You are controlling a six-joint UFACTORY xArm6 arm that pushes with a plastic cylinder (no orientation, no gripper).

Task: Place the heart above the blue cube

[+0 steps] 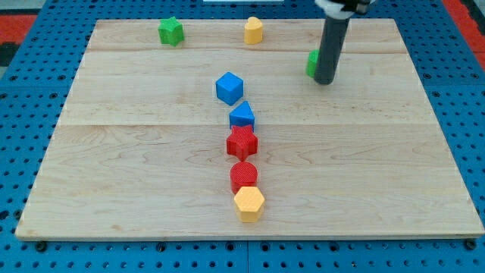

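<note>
The yellow heart (253, 30) sits near the view's top, right of centre-left. The blue cube (229, 88) lies below it and slightly to the left, in the upper middle of the board. My tip (324, 81) rests on the board at the upper right, well right of both the heart and the cube. It stands against a green block (311, 63) that the rod partly hides, so its shape is unclear.
A green star (171, 31) sits at the top left. Below the blue cube runs a column: blue triangle (242, 116), red star (242, 142), red round block (244, 176), yellow hexagon (249, 203). The wooden board (114, 167) lies on a blue perforated base.
</note>
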